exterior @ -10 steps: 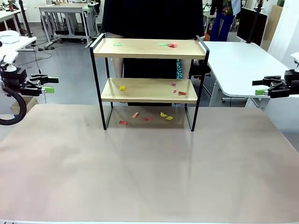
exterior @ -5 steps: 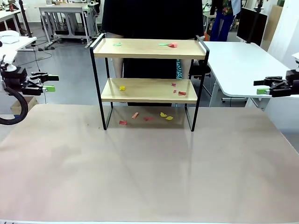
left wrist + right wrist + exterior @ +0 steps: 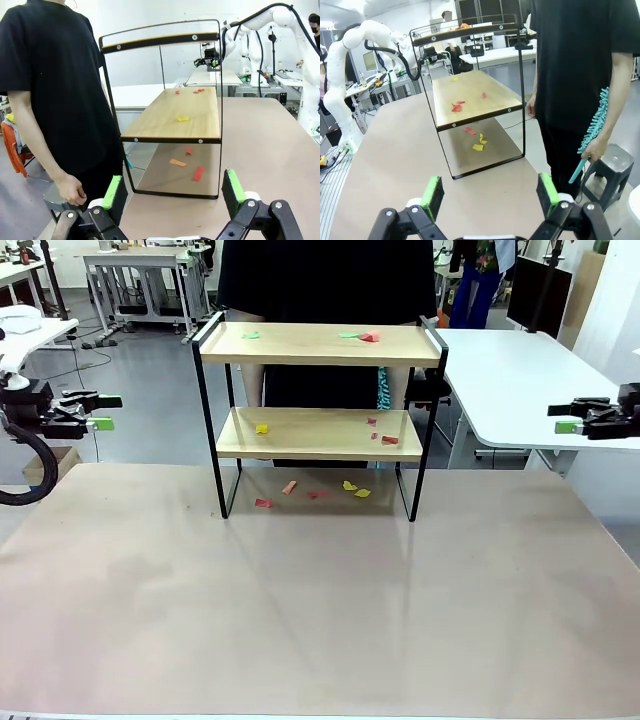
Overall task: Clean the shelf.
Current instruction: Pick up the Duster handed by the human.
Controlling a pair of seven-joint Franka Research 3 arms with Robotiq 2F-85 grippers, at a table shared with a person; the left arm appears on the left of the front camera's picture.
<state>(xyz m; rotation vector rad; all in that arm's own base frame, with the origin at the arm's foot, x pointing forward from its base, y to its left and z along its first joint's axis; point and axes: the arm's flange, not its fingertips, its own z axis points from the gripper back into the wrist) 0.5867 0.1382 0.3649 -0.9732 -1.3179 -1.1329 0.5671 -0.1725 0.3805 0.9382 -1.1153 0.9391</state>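
Beige tabletop (image 3: 320, 620) spreads across the front view, and the small 2-tier shelf (image 3: 320, 344) of light wooden boards in a thin black metal frame stands upright toward 12 o'clock on it. Small red, yellow and green paper scraps (image 3: 262, 428) lie on both boards and on the table beneath. At 9 o'clock the left gripper (image 3: 105, 412) hangs with jaws spread wide, holding nothing; at 3 o'clock the right gripper (image 3: 563, 417) likewise. Behind the shelf stands a person in a black shirt (image 3: 325, 280), with a fluffy teal duster (image 3: 596, 120) in 1 hand (image 3: 593, 149).
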